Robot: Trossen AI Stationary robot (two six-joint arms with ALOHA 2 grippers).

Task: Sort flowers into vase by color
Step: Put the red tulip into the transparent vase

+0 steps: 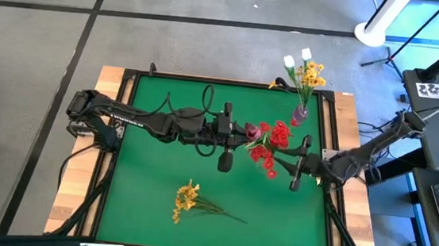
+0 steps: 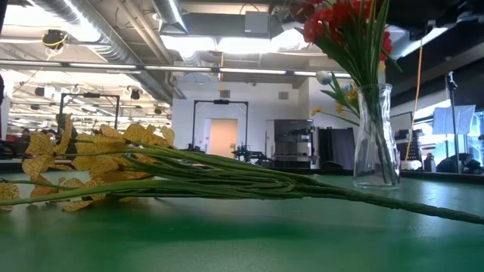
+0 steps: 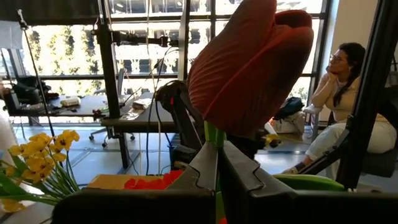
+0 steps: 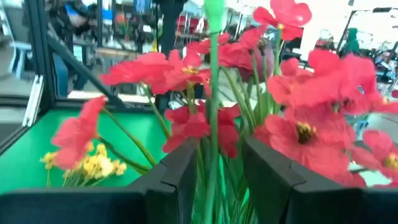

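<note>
So the left gripper (image 1: 244,130) sits mid-table, fingers pinched shut on the stem of a dark pink bud (image 3: 249,62), which it holds up just beside the red flowers (image 1: 272,143).

Those reds stand bunched in a clear vase (image 2: 376,136), and the right gripper (image 1: 299,163) is right next to them with its fingers only partly open, a green stem (image 4: 213,124) between them; can't tell if it's actually gripping.

Risk as I see it: both grippers crowd one bunch, so a tug could tip that vase or tangle the bud in the reds.

Count:
- two vases; the far one (image 1: 301,110) holds yellow sprays and two white tulips (image 1: 297,58)
- one yellow bunch (image 1: 189,200) lying on the near mat
</note>
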